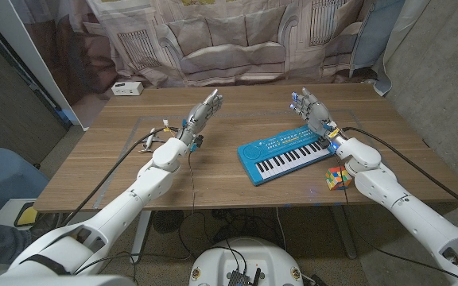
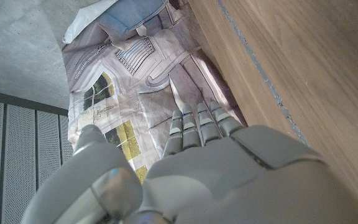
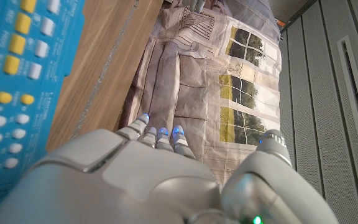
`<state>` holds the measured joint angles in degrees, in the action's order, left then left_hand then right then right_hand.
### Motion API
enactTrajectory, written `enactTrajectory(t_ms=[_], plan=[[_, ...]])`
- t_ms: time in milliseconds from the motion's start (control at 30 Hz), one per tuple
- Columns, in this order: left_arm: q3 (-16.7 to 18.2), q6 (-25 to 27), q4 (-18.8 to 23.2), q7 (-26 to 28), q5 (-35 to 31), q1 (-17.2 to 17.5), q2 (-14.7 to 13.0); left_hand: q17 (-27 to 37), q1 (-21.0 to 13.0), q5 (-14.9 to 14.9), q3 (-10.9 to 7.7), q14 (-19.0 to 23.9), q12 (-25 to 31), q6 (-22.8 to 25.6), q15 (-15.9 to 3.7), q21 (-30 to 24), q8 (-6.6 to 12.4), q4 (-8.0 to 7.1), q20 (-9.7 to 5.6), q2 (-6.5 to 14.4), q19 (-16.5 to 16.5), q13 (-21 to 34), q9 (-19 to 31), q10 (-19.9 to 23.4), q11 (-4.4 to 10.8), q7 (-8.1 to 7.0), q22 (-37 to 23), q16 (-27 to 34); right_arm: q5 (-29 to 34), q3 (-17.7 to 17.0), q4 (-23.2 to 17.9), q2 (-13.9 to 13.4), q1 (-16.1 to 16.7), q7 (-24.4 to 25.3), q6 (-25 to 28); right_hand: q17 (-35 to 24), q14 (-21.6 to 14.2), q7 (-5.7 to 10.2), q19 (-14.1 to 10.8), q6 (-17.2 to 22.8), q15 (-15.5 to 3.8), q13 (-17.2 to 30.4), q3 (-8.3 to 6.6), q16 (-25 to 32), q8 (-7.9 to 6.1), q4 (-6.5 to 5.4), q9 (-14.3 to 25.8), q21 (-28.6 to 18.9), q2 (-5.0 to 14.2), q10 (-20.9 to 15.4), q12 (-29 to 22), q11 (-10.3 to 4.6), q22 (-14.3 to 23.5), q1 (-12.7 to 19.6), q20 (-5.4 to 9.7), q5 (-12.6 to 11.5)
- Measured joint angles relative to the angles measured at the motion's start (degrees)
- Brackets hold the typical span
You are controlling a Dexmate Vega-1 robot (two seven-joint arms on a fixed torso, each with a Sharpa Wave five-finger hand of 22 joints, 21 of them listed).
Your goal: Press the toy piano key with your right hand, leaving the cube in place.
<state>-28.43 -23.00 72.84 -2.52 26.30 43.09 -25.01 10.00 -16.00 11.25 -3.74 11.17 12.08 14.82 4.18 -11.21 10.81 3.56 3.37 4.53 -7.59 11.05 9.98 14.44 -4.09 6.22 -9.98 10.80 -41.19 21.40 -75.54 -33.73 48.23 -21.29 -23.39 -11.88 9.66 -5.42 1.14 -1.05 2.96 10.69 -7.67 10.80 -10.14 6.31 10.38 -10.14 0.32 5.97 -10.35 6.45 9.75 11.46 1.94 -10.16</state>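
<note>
Nearest the camera, a multicoloured puzzle cube (image 1: pixel 338 178) is sitting on the wooden worktop (image 1: pixel 221 179), close to its near edge and just beside the near right corner of the blue toy piano (image 1: pixel 289 151), which is lying angled across the right half. Above the piano's far right end, the right robot hand (image 1: pixel 314 111) is hanging with fingers spread and holding nothing, clear of the keys; the right wrist view is catching the piano's button panel (image 3: pixel 17 68) beside it. On the left, the left robot hand (image 1: pixel 201 115) is likewise hovering with fingers apart and empty. A small white toy airplane (image 1: pixel 153 137) is lying near the left forearm, and a white box (image 1: pixel 126 89) is resting at the far left corner.
</note>
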Motion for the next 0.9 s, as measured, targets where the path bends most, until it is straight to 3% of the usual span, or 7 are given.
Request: enactTrajectory(t_ms=[333,900], plan=[[0.09,-0.45,-1.34,-0.96,0.99,-0.39,0.45,0.00,0.00,0.00,0.00,0.00,0.00,0.00,0.00,0.00,0.00,0.00,0.00,0.00,0.00,0.00,0.00,-0.13,-0.13,0.00,0.00,0.00,-3.26,-0.36,3.28,1.47,-1.03,-4.04,0.28,0.00,0.00,-0.31,0.00,-0.31,0.00,0.00,0.48,0.00,0.00,-0.01,0.00,0.00,-0.30,-0.01,0.00,0.00,0.00,-0.29,0.00,-0.24],[0.56,-1.18,-2.15,-2.27,1.91,-0.17,0.02,0.00,0.00,0.00,0.00,-0.01,0.00,-0.22,0.00,0.00,0.00,0.00,0.00,0.00,0.00,0.00,0.00,-0.21,-0.21,0.22,0.00,0.00,-3.09,-0.42,1.90,1.61,-0.03,-2.51,1.67,0.17,-0.01,-0.31,-0.01,-0.30,0.00,0.00,0.70,0.01,-0.25,-0.24,0.01,-0.28,-0.53,-0.01,-0.26,0.00,-0.01,-0.52,-0.01,-0.24]])
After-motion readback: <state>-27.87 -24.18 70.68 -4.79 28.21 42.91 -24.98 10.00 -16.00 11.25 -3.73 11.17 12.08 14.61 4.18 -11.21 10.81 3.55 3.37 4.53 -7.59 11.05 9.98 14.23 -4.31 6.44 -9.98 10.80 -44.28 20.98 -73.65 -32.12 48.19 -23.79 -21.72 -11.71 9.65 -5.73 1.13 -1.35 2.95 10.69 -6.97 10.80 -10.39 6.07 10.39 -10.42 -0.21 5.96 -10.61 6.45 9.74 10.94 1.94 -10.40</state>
